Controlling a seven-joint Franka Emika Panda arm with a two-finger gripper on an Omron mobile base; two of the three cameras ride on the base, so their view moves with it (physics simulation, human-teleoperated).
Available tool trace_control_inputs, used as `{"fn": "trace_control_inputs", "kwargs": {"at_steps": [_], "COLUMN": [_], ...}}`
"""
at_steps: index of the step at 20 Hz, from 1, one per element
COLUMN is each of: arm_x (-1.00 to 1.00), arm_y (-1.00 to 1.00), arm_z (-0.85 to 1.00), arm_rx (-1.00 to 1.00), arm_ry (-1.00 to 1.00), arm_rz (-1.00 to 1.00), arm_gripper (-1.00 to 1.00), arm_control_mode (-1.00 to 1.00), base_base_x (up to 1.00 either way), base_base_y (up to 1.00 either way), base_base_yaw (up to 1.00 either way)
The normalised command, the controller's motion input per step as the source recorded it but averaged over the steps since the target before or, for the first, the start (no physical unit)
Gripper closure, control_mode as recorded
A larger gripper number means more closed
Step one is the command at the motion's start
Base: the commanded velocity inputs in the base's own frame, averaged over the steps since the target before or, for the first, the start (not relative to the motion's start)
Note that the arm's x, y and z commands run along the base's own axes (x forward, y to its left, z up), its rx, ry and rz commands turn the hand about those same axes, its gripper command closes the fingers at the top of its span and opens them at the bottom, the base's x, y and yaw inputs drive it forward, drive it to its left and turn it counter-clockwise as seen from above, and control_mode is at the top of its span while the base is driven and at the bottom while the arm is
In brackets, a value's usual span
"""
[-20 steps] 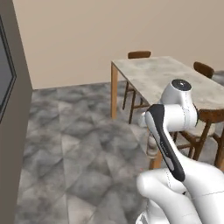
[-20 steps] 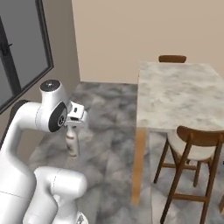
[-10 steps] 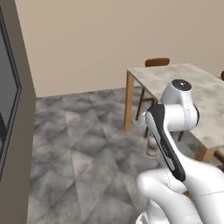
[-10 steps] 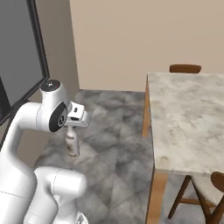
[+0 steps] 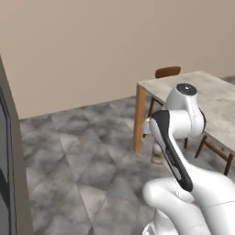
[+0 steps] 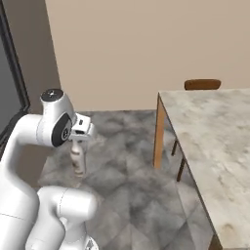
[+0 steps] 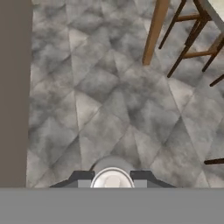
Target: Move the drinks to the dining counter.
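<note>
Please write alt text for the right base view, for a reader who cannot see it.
The white arm's gripper holds a slim whitish bottle upright above the grey stone floor. To its right stands the marble-topped dining counter on wooden legs, with a wooden chair at its far end against a beige wall.
</note>
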Motion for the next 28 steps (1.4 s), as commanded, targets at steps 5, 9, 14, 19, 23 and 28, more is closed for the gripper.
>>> {"fn": "trace_control_inputs", "kwargs": {"at_steps": [5,9,14,19,23,28], "arm_x": [0.0,0.0,0.0,0.0,0.0,0.0], "arm_y": [0.0,0.0,0.0,0.0,0.0,0.0], "arm_z": [0.0,0.0,0.0,0.0,0.0,0.0], "arm_rx": [0.0,0.0,0.0,0.0,0.0,0.0], "arm_ry": [0.0,0.0,0.0,0.0,0.0,0.0], "arm_rz": [0.0,0.0,0.0,0.0,0.0,0.0], "arm_gripper": [1.0,1.0,1.0,1.0,1.0,1.0], "arm_control_mode": [1.0,1.0,1.0,1.0,1.0,1.0], "base_base_x": [0.85,0.65,0.25,-0.16,-0.04,0.0], "base_base_y": [0.79,0.62,0.44,0.29,0.24,0.12], "base_base_yaw": [-0.62,-0.71,-0.8,-0.87,-0.83,-0.78]}}
